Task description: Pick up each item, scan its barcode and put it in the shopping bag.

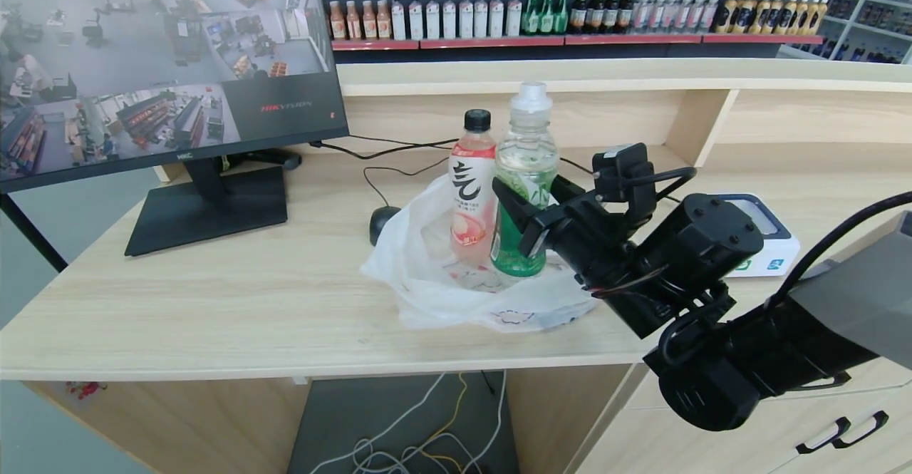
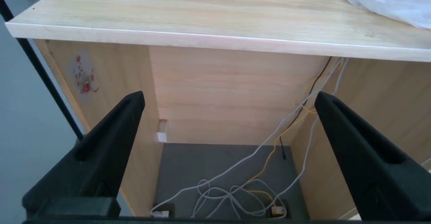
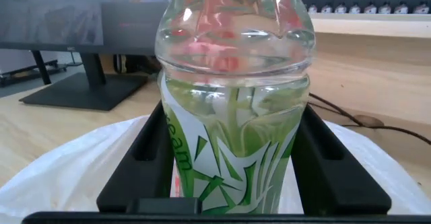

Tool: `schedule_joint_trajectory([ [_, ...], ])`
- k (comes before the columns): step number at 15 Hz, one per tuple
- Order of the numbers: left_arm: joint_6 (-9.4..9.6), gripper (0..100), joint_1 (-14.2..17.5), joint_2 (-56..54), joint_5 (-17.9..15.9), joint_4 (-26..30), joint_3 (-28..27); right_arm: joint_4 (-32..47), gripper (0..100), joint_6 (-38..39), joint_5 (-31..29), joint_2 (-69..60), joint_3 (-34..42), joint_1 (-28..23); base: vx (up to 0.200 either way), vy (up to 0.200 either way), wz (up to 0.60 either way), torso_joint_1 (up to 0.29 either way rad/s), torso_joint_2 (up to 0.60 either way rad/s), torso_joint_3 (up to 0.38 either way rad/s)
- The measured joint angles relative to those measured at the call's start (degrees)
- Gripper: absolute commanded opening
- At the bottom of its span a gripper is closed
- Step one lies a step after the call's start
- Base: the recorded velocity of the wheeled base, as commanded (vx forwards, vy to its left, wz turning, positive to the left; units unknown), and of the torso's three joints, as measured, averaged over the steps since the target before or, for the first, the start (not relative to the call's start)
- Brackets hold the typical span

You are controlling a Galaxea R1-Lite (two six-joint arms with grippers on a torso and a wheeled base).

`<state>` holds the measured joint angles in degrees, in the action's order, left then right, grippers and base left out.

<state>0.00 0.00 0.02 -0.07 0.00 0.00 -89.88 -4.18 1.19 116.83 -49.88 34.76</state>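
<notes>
**Item 1, green bottle** (image 1: 527, 153): We log it upright at the centre of the head view, white cap on. Its base is down in the mouth of the shopping bag (image 1: 456, 303). It is close against the pink bottle (image 1: 472, 196), which stands in the same bag just to its left in the frame. We cannot tell whether the two touch.

**Item 2, right gripper** (image 3: 232, 157): The jaws are clamped on the green bottle's middle, with the fingers (image 3: 145, 157) pressed to the label on either side.

**Item 3, left gripper** (image 2: 229, 103): The jaws are wide apart and hold nothing. It sits below the edge of the counter (image 1: 249, 296).

**Item 4, scanner** (image 1: 766, 249): A white box at the right of the frame, behind the right arm.

**Step in hand, as we judge it:** Bagging the second bottle.

**Next move calls for:**
- parting the jaws only once the base rests firmly;
- drawing the fingers straight back, clear of the thin bag film;
- keeping off the pink bottle, which is tall and looks easy to tip.
</notes>
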Motion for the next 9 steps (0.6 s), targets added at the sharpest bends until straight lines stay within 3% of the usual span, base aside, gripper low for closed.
schedule_joint_trajectory([
  [9, 0.0, 100, 0.0, 0.0, 0.0, 0.0, 0.0, -0.35, 0, 0.28, 0.09, 2.38, -0.52, -2.54, 0.0, 0.0, 0.0, 0.0, 0.0, 0.0],
])
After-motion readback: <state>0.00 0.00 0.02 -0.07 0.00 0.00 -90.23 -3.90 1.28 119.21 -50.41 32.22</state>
